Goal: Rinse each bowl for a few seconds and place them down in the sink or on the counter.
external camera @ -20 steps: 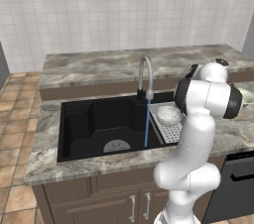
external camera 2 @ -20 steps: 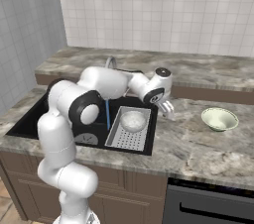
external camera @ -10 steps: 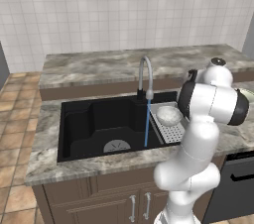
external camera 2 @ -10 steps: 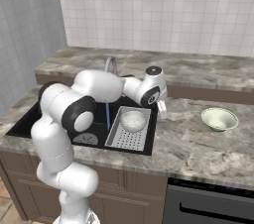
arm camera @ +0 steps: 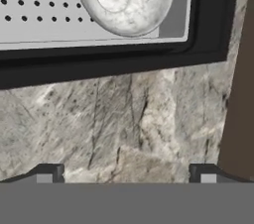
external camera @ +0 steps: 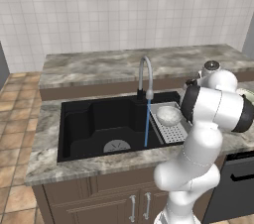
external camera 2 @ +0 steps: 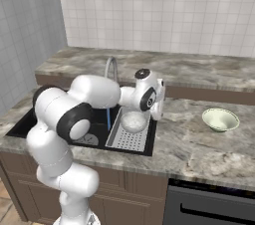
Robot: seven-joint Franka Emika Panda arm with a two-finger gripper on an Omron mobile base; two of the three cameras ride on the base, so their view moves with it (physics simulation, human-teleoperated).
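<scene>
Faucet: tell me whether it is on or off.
On. A blue stream of water falls from the faucet spout into the black sink, beside the perforated tray.

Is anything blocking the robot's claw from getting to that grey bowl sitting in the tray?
Nothing visible does. The gripper hangs open over bare counter beside the sink; the whitish-grey bowl sits in the perforated tray just past the rim, with open space between them.
</scene>
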